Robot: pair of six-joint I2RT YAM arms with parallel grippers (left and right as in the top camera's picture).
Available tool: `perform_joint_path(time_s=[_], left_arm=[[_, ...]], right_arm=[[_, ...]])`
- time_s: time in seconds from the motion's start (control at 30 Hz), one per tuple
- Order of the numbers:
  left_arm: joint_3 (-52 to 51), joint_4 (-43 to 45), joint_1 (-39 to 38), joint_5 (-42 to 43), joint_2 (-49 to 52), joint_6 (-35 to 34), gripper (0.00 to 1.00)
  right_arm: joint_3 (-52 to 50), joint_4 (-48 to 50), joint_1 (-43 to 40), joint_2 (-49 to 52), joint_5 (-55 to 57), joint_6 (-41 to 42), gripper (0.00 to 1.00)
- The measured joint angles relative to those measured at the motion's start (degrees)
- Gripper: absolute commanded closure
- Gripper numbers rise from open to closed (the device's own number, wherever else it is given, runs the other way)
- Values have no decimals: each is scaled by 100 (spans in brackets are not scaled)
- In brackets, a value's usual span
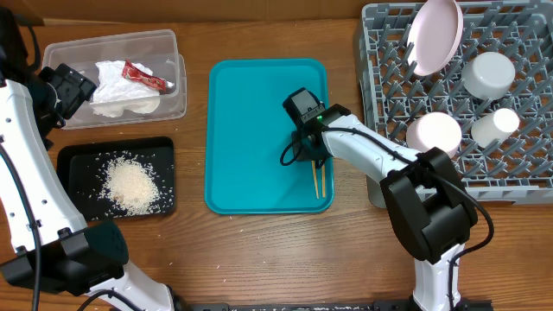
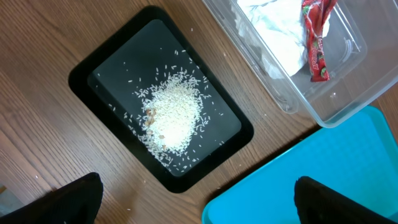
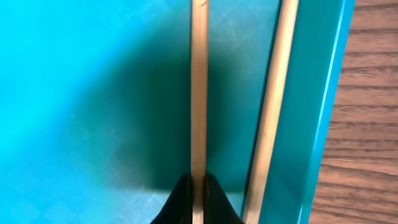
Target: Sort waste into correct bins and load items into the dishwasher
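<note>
I note the tub (image 1: 73,56) at the far left of the surface (image 1: 259,250), napkin (image 1: 117,86) and wrapper (image 1: 145,78) inside. The shallow tray (image 1: 73,160) lies before it, holding rice (image 1: 131,183). The serving tray (image 1: 251,130) sits centre, chopsticks (image 1: 319,180) along its right edge. The rack (image 1: 518,173) stands right, holding the plate (image 1: 435,34).

A robot lab bench staged as a kitchen — 2 white arms (image 1: 367,152) work at a wood-grain table (image 1: 259,259). A grey dish rack (image 1: 518,168) and teal tray (image 1: 251,130) sit on it.
</note>
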Motion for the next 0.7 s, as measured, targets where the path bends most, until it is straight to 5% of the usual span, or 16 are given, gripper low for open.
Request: perform_joint_path(time_s=[0.37,0.57,0.7], left_arm=[[0,0,0,-2,0,0,0],[0,2,0,2,0,0,0],[0,2,0,0,0,0,0]], right_arm=[[1541,-1491,-284,208,44,-28,96],[3436,-2033,-1134,131,66,-520,96],[3812,-2162,-1899,-11,-116,-1161,96]])
